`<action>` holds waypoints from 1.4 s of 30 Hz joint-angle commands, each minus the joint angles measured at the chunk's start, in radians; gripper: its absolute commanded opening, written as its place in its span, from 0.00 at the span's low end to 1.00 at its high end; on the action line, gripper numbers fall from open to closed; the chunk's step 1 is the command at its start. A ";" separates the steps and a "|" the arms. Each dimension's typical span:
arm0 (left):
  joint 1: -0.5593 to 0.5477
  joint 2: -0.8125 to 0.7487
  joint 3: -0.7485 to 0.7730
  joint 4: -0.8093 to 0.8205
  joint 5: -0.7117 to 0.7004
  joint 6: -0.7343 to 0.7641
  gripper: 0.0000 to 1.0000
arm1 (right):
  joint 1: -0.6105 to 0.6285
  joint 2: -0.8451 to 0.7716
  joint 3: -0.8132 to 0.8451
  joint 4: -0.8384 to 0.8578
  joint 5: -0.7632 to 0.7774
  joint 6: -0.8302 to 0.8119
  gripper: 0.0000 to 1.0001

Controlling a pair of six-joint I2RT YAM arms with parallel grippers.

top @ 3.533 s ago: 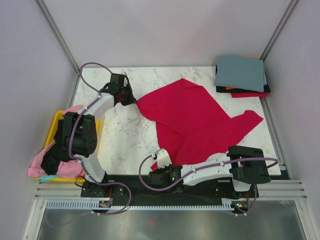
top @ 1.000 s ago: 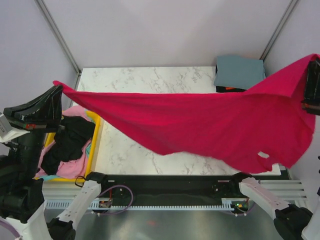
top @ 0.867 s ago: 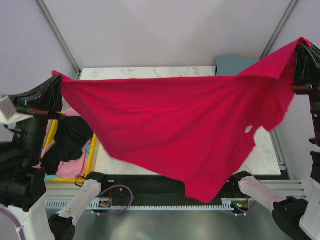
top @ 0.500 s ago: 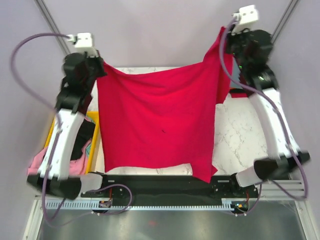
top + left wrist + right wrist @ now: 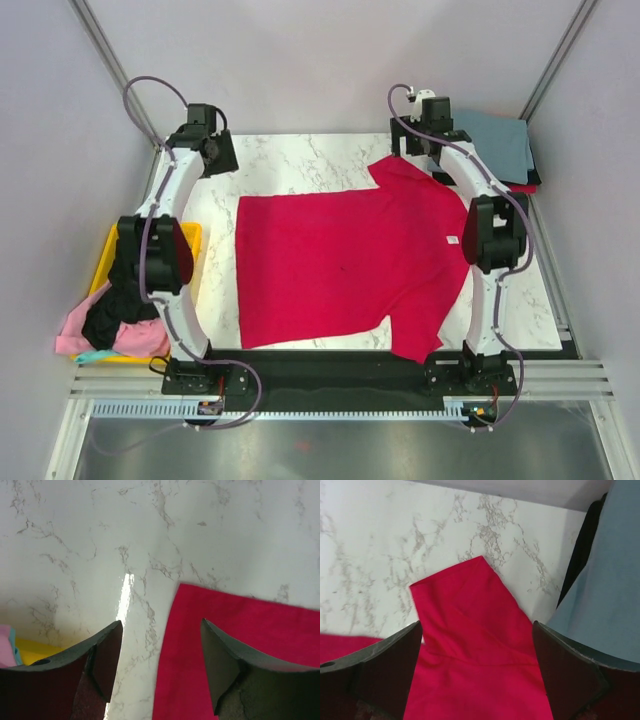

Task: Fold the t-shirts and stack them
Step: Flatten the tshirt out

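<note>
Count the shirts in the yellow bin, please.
3 show: a black shirt on top, a pink shirt hanging over the left edge, a teal shirt at the near edge. More may be hidden underneath.

T-shirt (image 5: 340, 265) on table (image 5: 300, 160), bin (image 5: 109, 238) left

In the top view, the right arm (image 5: 487, 235) lies across the right side of the crimson t-shirt (image 5: 335, 265) and hides that edge. At upper right, a grey-blue t-shirt (image 5: 490, 140) covers its stack, so only thin black and red slivers show beneath it. At left, the yellow bin (image 5: 109, 245) is mostly buried under heaped clothes (image 5: 100, 320) and the left arm (image 5: 157, 255). The white neck tag (image 5: 452, 239) is too small to read. Both wrist views cut the crimson t-shirt off at the bottom edge. The right wrist view also crops the grey-blue t-shirt at the right edge.
</note>
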 commanded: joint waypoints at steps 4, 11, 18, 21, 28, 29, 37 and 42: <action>-0.110 -0.224 -0.185 0.127 0.126 -0.160 0.68 | 0.004 -0.332 -0.333 0.217 -0.119 0.126 0.98; -0.190 -0.114 -0.420 0.314 0.276 -0.303 0.63 | 0.032 -0.423 -0.587 0.299 -0.166 0.183 0.98; -0.210 0.012 -0.391 0.316 0.265 -0.303 0.60 | 0.052 -0.402 -0.605 0.309 -0.201 0.204 0.98; -0.198 0.022 -0.400 0.302 0.237 -0.291 0.60 | 0.061 -0.394 -0.621 0.311 -0.198 0.207 0.98; -0.109 0.040 -0.396 0.267 0.138 -0.228 0.62 | 0.060 -0.293 -0.509 0.253 -0.127 0.195 0.98; -0.082 0.049 -0.388 0.256 0.142 -0.225 0.63 | 0.061 -0.276 -0.484 0.244 -0.124 0.187 0.98; -0.037 0.109 -0.295 0.242 0.209 -0.197 0.59 | 0.124 -0.066 -0.172 0.122 0.032 0.124 0.97; -0.098 0.031 -0.356 0.256 0.136 -0.199 0.59 | 0.162 0.081 0.008 0.093 0.136 0.092 0.91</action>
